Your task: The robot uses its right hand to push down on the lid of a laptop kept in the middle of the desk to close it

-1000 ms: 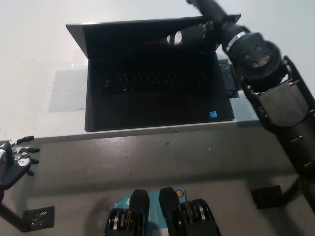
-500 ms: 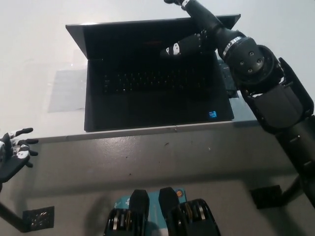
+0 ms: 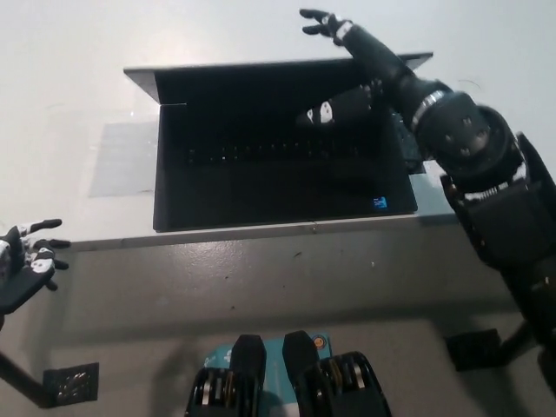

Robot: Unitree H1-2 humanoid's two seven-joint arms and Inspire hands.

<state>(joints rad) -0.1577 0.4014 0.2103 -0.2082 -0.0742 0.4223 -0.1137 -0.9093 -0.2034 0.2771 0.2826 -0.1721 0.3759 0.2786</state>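
A black laptop lies open in the middle of the white desk, its lid tilted toward me over the keyboard. My black right hand reaches over the lid's top edge near its right end. Its fingers are spread, some behind the lid and one in front of the dark screen. It grips nothing. My black left hand rests low at the left, off the desk's front edge, fingers apart.
A grey mat lies under the laptop's left side. A blue-grey pad shows at its right. The desk's front edge runs across below the laptop, with grey floor beneath.
My right hand has come down a little, still reaching over the lid's top edge. The left hand has barely moved. The view shifted slightly.
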